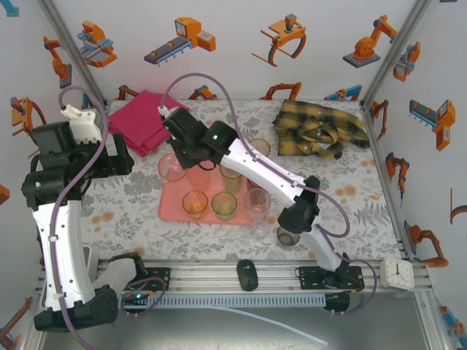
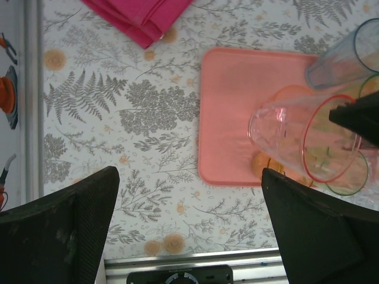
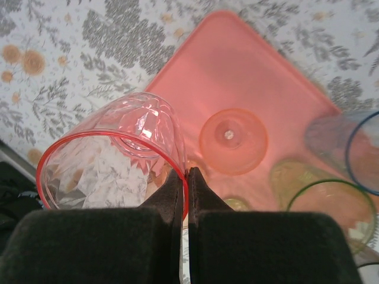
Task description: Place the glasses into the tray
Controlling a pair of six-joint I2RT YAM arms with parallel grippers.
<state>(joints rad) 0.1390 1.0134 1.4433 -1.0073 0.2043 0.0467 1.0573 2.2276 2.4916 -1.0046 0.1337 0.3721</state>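
**Desk** (image 1: 131, 211): covered with a white cloth printed with grey ferns and orange flowers.

**Right arm** (image 1: 270, 175): reaches from its base at 5 o'clock of the tray, across the tray, to the tray's 10 o'clock corner. Its jaws are pinched tight on the red rim of a pink glass (image 3: 106, 160), with the glass wall between the two fingers. The glass is tilted over that corner. It is held clear of the tray.

**Left arm** (image 1: 62, 233): stands at 9 o'clock of the tray. Its jaws are spread wide with nothing between them, above bare desk just left of the tray.

**Tray** (image 1: 171, 208): salmon-pink, lying at the centre of the desk.

**Plaid shirt** (image 1: 321, 127): yellow and black, crumpled at 2 o'clock of the tray.

**Magenta cloth** (image 1: 146, 120): folded, at 11 o'clock of the tray.

**Glasses on the tray:**
- Near row: an amber glass (image 1: 195, 203) and a green glass (image 1: 224, 205).
- Behind them: a salmon glass (image 3: 233, 141) and a second green glass (image 1: 231, 175).
- A blue-rimmed glass (image 3: 355, 151) stands just beside the second green glass.

**Other glasses:**
- A clear glass (image 1: 257, 200) stands at the tray's 3 o'clock edge. Whether it is on or off the tray cannot be told.
- A smoky dark glass (image 1: 288, 235) stands on the desk at 4 o'clock, off the tray and partly under the right arm.

**Clock** (image 1: 398, 273): small and white, at the desk's near right corner. Its dial markings are too small to read.
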